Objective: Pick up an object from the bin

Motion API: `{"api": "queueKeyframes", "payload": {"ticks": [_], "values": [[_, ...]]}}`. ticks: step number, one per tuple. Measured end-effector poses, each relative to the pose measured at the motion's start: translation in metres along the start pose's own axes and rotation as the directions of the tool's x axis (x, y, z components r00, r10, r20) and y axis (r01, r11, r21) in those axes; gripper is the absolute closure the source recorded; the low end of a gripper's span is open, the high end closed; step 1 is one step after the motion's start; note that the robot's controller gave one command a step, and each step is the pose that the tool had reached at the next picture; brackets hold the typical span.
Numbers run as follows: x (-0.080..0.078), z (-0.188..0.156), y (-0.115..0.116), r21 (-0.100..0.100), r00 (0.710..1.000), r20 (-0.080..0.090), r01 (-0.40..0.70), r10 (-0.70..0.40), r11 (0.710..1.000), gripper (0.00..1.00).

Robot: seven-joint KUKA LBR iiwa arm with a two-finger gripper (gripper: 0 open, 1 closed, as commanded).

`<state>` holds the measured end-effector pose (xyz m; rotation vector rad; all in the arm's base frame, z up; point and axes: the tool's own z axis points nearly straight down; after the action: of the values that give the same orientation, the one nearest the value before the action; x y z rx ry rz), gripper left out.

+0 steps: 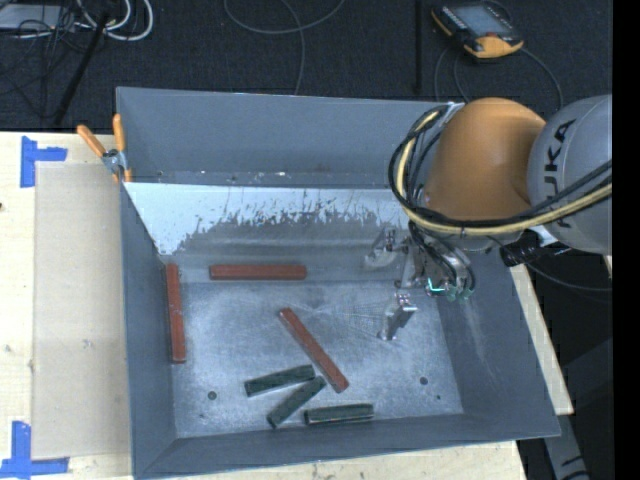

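Observation:
My gripper (391,288) hangs over the right part of the bin floor, open, with nothing between its fingers. One fingertip (381,255) points toward the back wall and the other (398,321) toward the front. Nearest to it, down and to the left, a red-brown flat bar (313,349) lies diagonally on the floor, apart from the fingers. Another red-brown bar (258,271) lies crosswise near the back wall, left of the gripper.
A third red-brown bar (176,313) lies along the left wall. Three dark green bars (280,380) (295,401) (338,413) lie near the front, beside the diagonal bar's lower end. The arm and its orange cover reach in from the right.

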<state>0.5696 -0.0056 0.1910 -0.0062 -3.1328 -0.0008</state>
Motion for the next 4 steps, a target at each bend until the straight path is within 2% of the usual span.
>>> {"api": "queueKeyframes", "payload": {"ticks": [2, 3, 4], "values": [[0.001, -0.001, 0.002, 0.001, 1.0, 0.015, 0.003, -0.003, 1.0, 0.0], [0.033, 0.003, 0.018, 0.0, 1.0, -0.009, 0.004, -0.004, 1.0, 0.0], [0.022, 0.009, 0.033, 0.001, 0.999, 0.022, 0.048, -0.048, 0.999, 0.0]]}}
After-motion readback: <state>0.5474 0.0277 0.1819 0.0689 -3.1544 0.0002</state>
